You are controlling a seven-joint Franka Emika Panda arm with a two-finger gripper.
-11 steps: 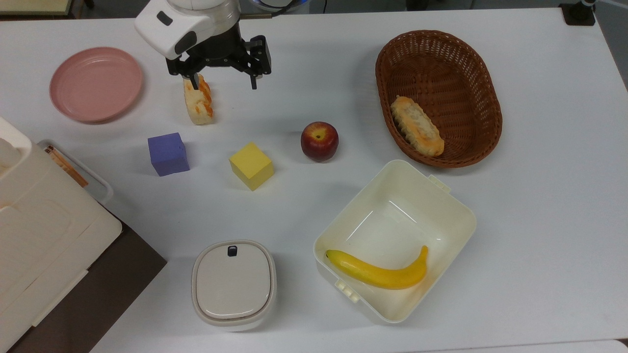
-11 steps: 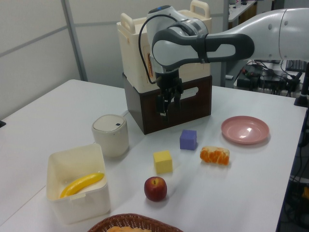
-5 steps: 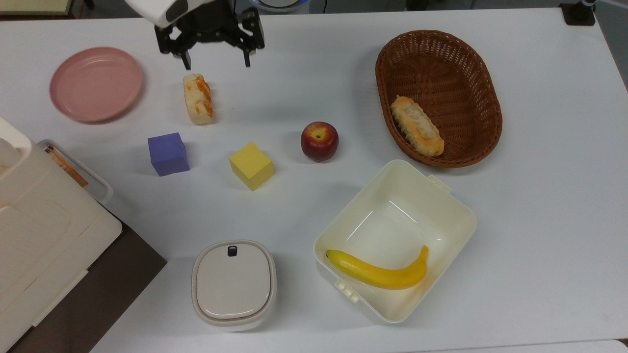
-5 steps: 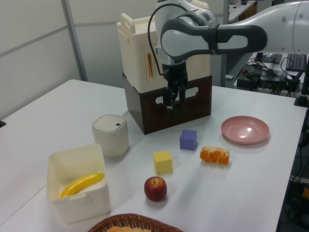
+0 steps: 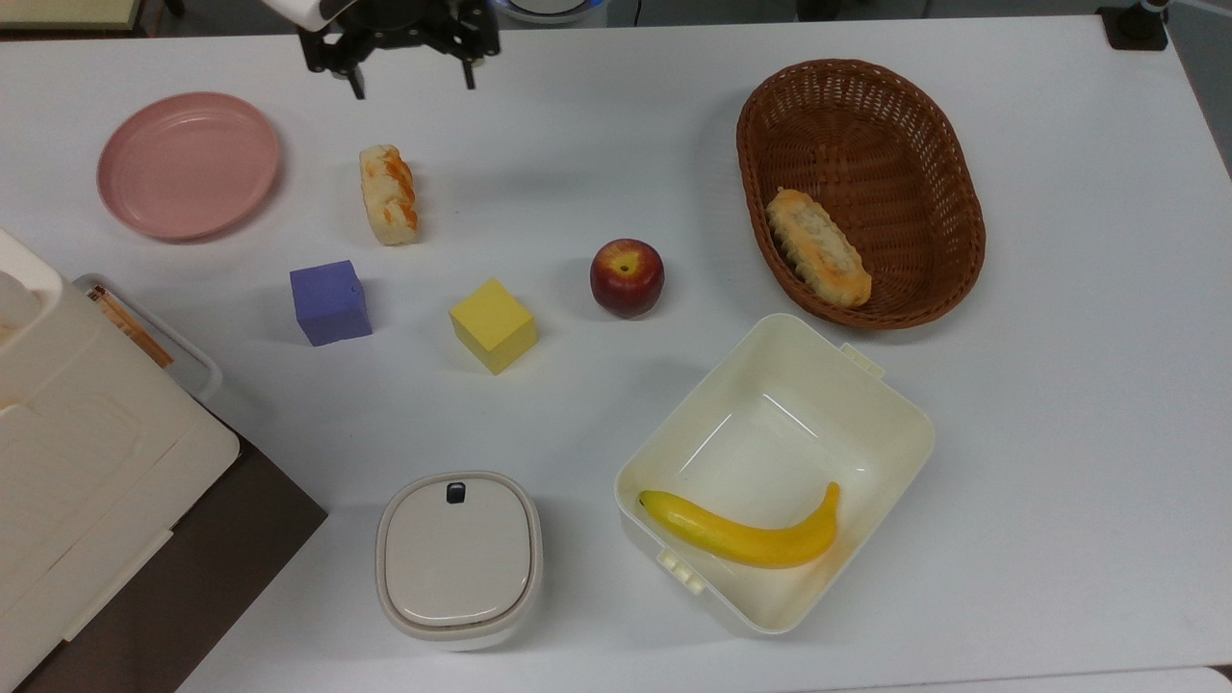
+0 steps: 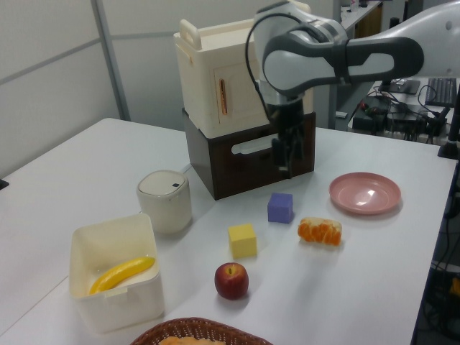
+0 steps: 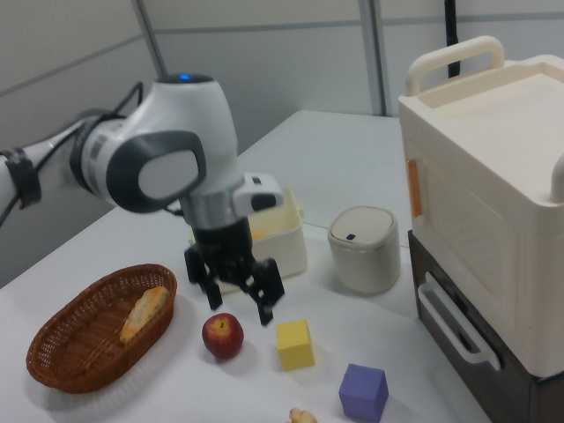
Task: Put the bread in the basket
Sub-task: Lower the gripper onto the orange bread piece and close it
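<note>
Bread point(image 5: 388, 193) is seen lying free on the table point(image 5: 597, 154), between the pink plate point(image 5: 188, 164) and the apple point(image 5: 627, 277), just above the purple cube point(image 5: 330, 301) in the top view. It is well apart from the basket point(image 5: 953, 183), which sits at the top view's right and already holds a longer loaf point(image 5: 818, 246). The task is therefore judged as not yet done: the bread has neither been grasped nor carried, and pickup, transfer across the table and release into the basket are all left.

The gripper point(image 5: 408, 77) is held above the table near the top view's upper edge, beyond the bread, with its fingers spread apart and nothing between them. In the left view the gripper point(image 6: 285, 154) hangs above the purple cube and the bread point(image 6: 320, 231), clear of both.

The bread's long axis runs nearly up-and-down in the top view, tilted slightly so that the lower end leans toward the top view's right. The orange toasted patches face the top view's right, the pale side its left. A grasp across the short width would be judged the natural one, with the fingers set either side of the long axis.
</note>
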